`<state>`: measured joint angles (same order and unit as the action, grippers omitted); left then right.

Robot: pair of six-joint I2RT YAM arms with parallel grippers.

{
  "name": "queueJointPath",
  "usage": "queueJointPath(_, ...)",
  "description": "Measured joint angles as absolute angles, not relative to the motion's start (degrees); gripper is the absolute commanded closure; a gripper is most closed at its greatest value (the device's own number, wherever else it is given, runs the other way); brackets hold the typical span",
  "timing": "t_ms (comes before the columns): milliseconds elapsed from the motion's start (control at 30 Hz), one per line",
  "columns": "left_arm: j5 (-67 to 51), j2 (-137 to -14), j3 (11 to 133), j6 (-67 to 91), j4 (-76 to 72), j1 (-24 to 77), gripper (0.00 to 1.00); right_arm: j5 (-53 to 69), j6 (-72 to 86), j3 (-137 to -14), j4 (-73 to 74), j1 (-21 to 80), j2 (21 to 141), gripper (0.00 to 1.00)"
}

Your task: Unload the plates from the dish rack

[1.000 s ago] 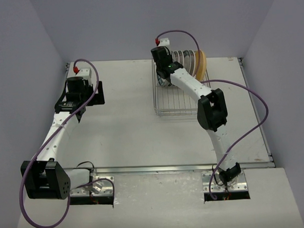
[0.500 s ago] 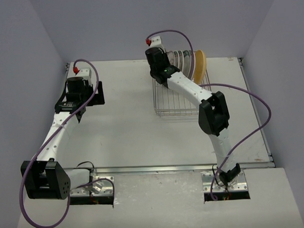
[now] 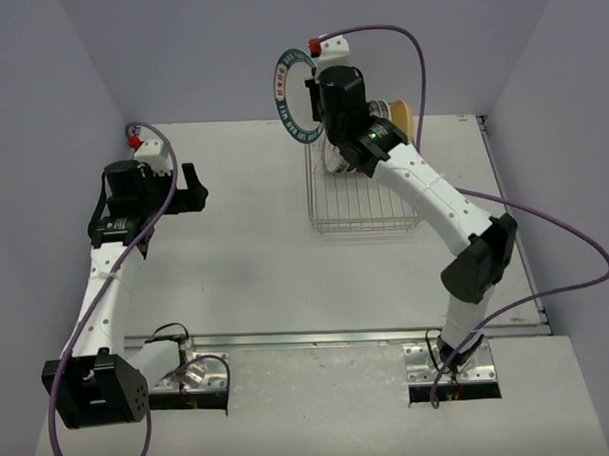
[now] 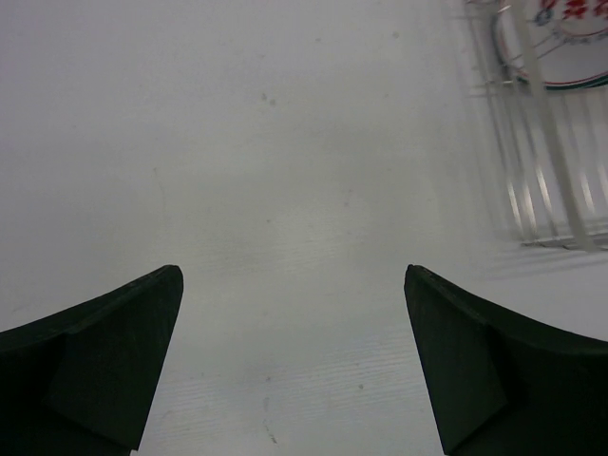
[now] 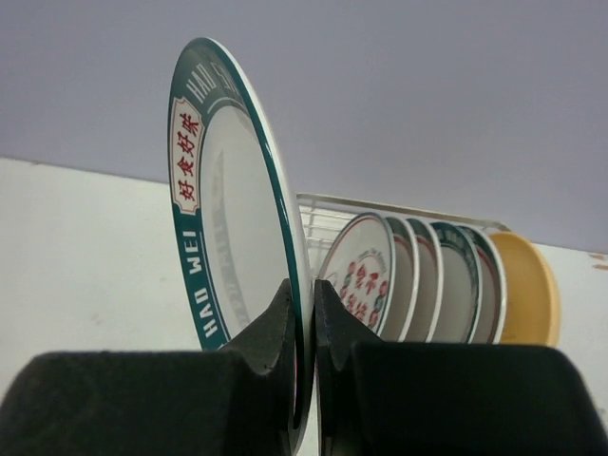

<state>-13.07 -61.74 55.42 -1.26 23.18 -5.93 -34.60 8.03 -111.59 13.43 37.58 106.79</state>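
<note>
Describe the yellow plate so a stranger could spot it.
On the table, find the wire dish rack. A row of plates stands upright in it; the yellow plate is the end one, plain tan-yellow while its neighbours are white with dark patterned rims.

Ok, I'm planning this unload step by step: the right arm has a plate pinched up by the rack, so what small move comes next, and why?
Probably swing the right end effector toward the bare table left of the dish rack, then lower. It is shut on the teal-rimmed plate, held on edge and seemingly raised above the other plates standing in the rack.
</note>
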Motion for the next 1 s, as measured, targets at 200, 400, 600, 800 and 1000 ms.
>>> queueJointPath(200, -37.7, -55.0, 54.5, 3.1, 18.5, -10.8, 0.01, -11.9, 13.3, -96.3, 17.4, 35.9, 92.7, 1.00)
queueJointPath(400, -55.7, -54.5, 52.6, 9.5, 11.9, -10.4, 0.06, 11.0, 15.9, -85.1, 20.1, 35.6, 90.3, 1.00)
queueJointPath(600, -60.7, -58.2, 52.4, 10.1, 12.7, -10.1, 0.13, 24.2, 17.2, -83.0, 21.8, 35.7, 90.9, 1.00)
queueJointPath(800, -60.9, -61.2, 52.4, 6.4, 16.7, -8.3, 0.27, 31.4, 18.0, -83.1, 19.7, 35.8, 90.9, 1.00)
queueJointPath(1000, -61.6, -64.0, 52.6, 1.0, 21.5, -5.7, 0.60, 34.5, 18.3, -83.1, 18.9, 35.7, 90.9, 0.99)
